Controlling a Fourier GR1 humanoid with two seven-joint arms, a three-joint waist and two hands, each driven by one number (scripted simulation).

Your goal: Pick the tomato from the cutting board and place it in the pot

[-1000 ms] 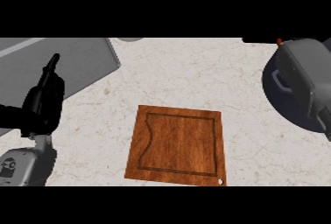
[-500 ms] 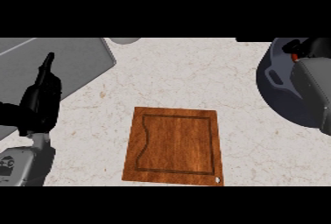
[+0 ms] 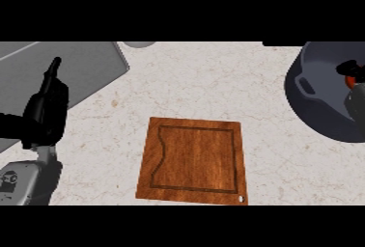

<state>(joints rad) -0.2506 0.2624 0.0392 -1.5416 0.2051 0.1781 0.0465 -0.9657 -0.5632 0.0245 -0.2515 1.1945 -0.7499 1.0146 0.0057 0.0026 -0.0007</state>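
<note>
The wooden cutting board (image 3: 192,161) lies bare in the middle of the counter. The dark grey pot (image 3: 314,101) stands at the right edge, partly cut off. My right hand (image 3: 352,69) hangs over the pot's inside, its black fingers curled round the tomato (image 3: 350,81), of which only a small red patch shows. The grey forearm below it covers part of the pot. At the left edge my left hand (image 3: 46,108) rests closed and still with fingers pointing up, far from the board and the pot.
A grey sink basin (image 3: 75,62) fills the back left corner, behind the left hand. A small pale round object (image 3: 139,44) peeks in at the back edge. Speckled counter (image 3: 206,82) lies between board, sink and pot.
My right hand has moved with the tomato from the pot's far rim to over its inside. The left hand stays where it was.
</note>
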